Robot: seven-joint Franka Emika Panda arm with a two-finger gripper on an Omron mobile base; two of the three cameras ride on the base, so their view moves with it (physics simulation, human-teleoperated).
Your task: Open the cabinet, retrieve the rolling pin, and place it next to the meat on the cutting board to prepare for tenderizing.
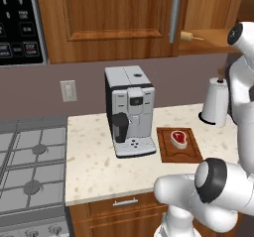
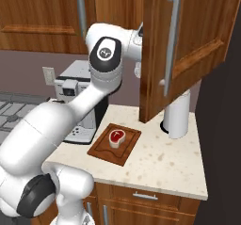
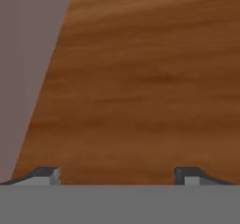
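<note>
Right base view: cabinet [image 2: 188, 45] door swung only partly open over the counter [image 2: 174, 165], so the first step is not done yet. The arm reaches up behind that door.

Left base view: rolling pin [image 1: 191, 36] lies on the cabinet shelf, one thin handle poking out past the door edge; not yet retrieved. Cutting board [image 1: 178, 145] sits on the counter just right of the coffee machine [image 1: 130, 111], with the meat [image 1: 179, 139] on it and bare board beside the meat.

Hand view: gripper [image 3: 117, 176] jaws spread wide, holding nothing, facing plain wood close up. Grasp, carry and placement all remain.
</note>
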